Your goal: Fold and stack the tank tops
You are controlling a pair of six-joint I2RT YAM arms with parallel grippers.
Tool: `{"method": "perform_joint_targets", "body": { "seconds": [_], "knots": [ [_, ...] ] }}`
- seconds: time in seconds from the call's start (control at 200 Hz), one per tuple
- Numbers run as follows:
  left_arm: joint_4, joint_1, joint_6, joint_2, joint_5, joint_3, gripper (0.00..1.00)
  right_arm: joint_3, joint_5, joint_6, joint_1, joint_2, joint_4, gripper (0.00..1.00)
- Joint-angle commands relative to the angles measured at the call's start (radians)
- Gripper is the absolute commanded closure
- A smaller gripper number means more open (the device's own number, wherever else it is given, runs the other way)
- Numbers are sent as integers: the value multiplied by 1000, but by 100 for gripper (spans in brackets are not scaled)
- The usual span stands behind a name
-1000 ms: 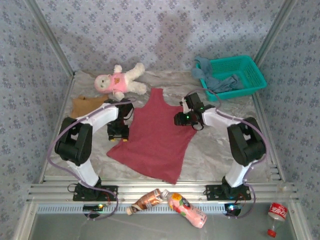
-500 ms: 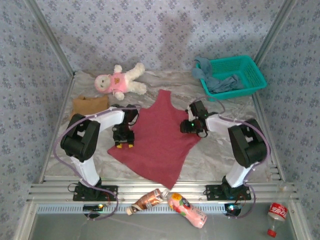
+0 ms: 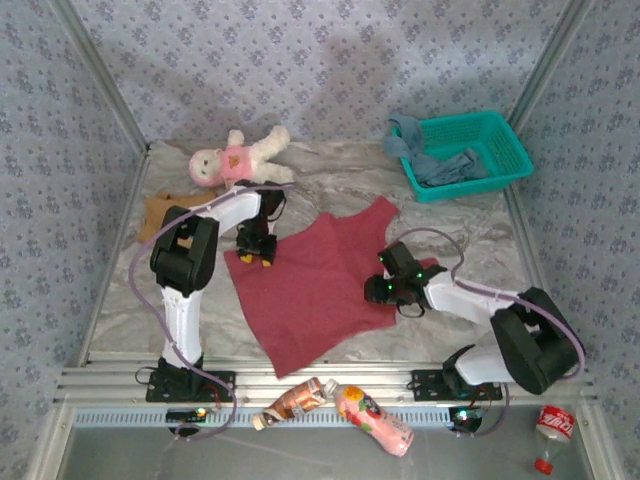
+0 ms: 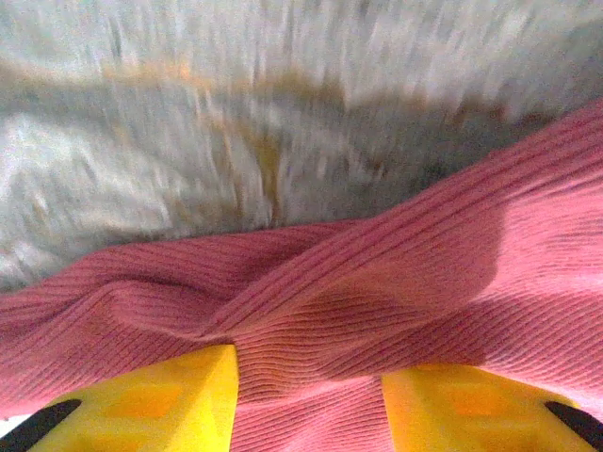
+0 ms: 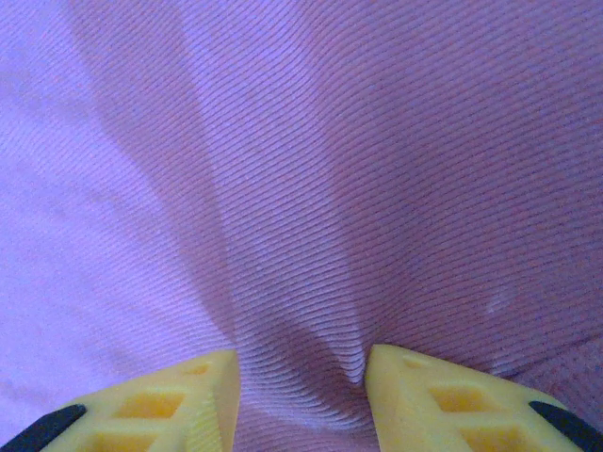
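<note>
Currently, the desk (image 3: pixel 450 215) carries the dark red tank top (image 3: pixel 310 290) at its centre. A second ago its neck end pointed at the back wall; it now points toward the teal basket (image 3: pixel 505 150). The left claw (image 3: pixel 256 255) is part open over its far-left edge and the right claw (image 3: pixel 385 290) is part open over its right part. The basket holds the dusty blue tank top (image 3: pixel 445 165). The left arm partly hides the tan-brown tank top (image 3: pixel 160 208). The label on the red bottle (image 3: pixel 552 425) reads Coca-Cola.
</note>
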Motion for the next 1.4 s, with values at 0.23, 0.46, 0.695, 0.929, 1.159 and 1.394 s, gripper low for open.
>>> {"method": "perform_joint_targets", "body": {
  "seconds": [0.23,0.46,0.695,0.929,1.159,1.394],
  "knots": [
    [58,-58,174,73,42,128,54,-58,59,252,109,-230,-395,56],
    [9,-42,175,-27,23,184,52,169,45,-100,-31,-206,-268,51],
    [7,79,49,-117,54,142,52,472,-76,-480,-170,196,-79,46],
    [160,179,-58,-109,142,35,52,762,-159,-631,-245,559,-88,45],
    [232,193,-79,-75,220,2,54,907,-200,-686,-263,722,-137,46],
    [301,202,-48,-37,225,-39,58,1006,-243,-686,-265,820,-174,48]
  ]
}}
